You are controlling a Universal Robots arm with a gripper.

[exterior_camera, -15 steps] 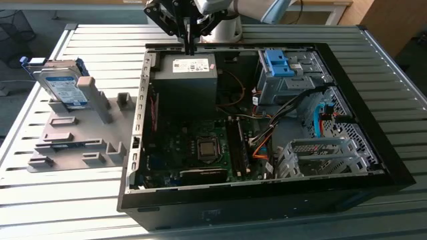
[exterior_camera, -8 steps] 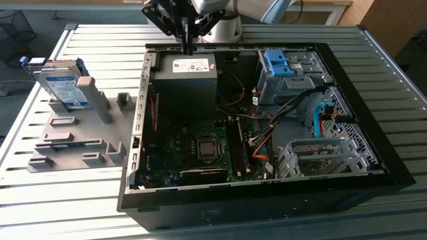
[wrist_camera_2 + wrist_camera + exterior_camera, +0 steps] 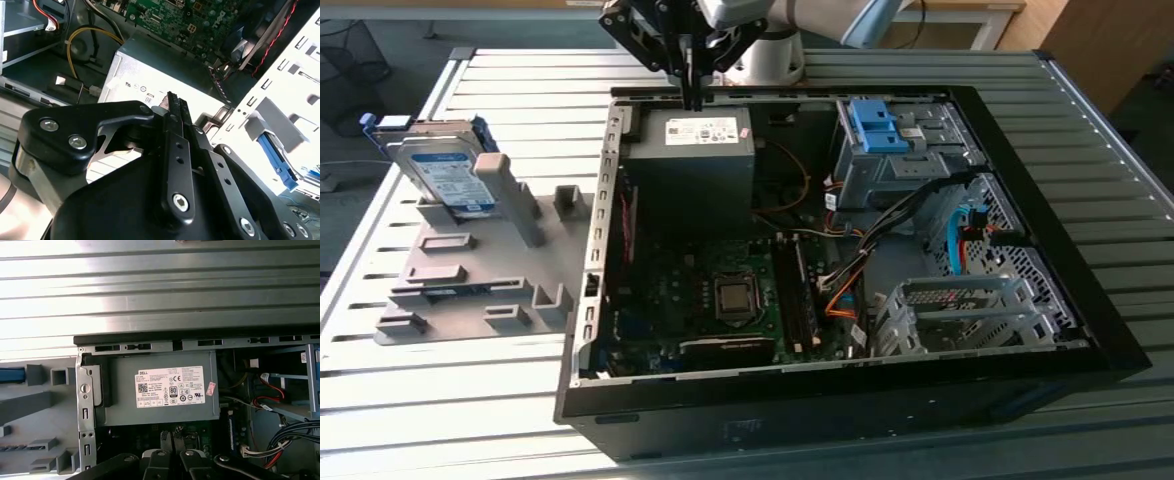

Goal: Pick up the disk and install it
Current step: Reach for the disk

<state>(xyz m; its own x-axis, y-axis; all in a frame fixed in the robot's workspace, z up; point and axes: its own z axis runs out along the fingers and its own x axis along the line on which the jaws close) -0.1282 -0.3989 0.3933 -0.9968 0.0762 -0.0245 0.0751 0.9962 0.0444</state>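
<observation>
Slatted metal table [image 3: 454, 400] with an open PC case [image 3: 854, 420] and a grey fixture [image 3: 467, 270] beside it. Likely risk: swinging sideways from here could clip the case wall, since the fingertips sit low by its rim. The gripper [image 3: 694, 100] hangs just above the power supply [image 3: 694, 160]. Its fingers [image 3: 172, 120] are pressed together with no gap and hold nothing. The disk [image 3: 447, 175] stands in the fixture, well apart from the fingers, outside the case on the exterior view's left, untouched.

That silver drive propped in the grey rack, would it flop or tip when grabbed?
Probably stiff: the disk looks like a flat metal slab in a blue frame. It leans in the grey rack, so a nudge might tip it.
</observation>
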